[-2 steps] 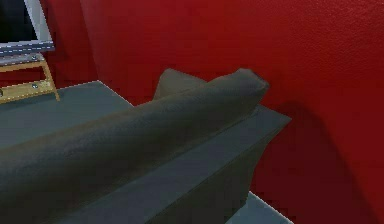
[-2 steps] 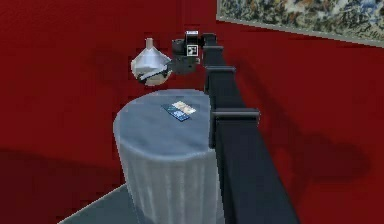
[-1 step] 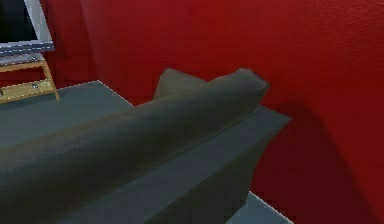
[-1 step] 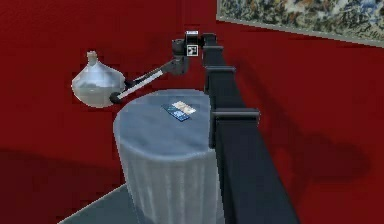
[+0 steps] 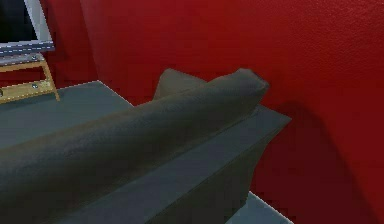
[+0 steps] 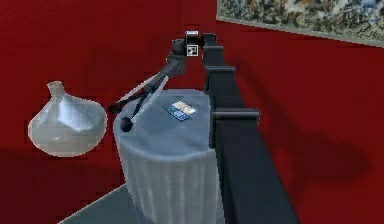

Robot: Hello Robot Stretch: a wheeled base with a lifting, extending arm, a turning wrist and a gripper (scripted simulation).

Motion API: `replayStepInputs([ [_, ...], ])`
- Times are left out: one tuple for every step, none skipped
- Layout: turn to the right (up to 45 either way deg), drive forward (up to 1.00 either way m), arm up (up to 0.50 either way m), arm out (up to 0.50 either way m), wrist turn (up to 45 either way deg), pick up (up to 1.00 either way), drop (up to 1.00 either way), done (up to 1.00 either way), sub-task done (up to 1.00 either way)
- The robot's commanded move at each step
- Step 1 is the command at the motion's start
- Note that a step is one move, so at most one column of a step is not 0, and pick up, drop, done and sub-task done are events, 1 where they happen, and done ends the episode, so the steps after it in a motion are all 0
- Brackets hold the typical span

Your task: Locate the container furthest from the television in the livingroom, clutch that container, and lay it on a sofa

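A pale grey-white vase-shaped container [image 6: 66, 122] with a narrow neck hangs in front of the red wall, clear of every surface, at the far end of my gripper [image 6: 120, 110]. The gripper holds this container. The dark arm [image 6: 235, 130] rises from the bottom edge, and its thin fingers [image 6: 145, 88] slant down to the left toward the container. A dark grey-green sofa [image 5: 150, 150] runs across the forward view, only the far end of its backrest near the red wall. A television [image 5: 20, 30] stands at that view's upper left.
A grey round pedestal table [image 6: 165, 165] stands just under the fingers, with a small flat blue-and-white item [image 6: 181, 109] on top. A framed picture [image 6: 300, 20] hangs on the red wall. The television rests on a wooden stand [image 5: 27, 85].
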Motion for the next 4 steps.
replayStepInputs([
  [0.0, 0.00, 0.00, 0.00, -3.0, 0.00, 0.00, 0.00, 0.00],
  [0.0, 0.00, 0.00, -0.48, 0.0, 0.00, 0.00, 0.00, 0.00],
  [-45.0, 0.00, 0.00, 0.00, 0.0, 0.00, 0.00, 0.00, 0.00],
  [-45.0, 0.00, 0.00, 0.00, 0.0, 0.00, 0.00, 0.00, 0.00],
])
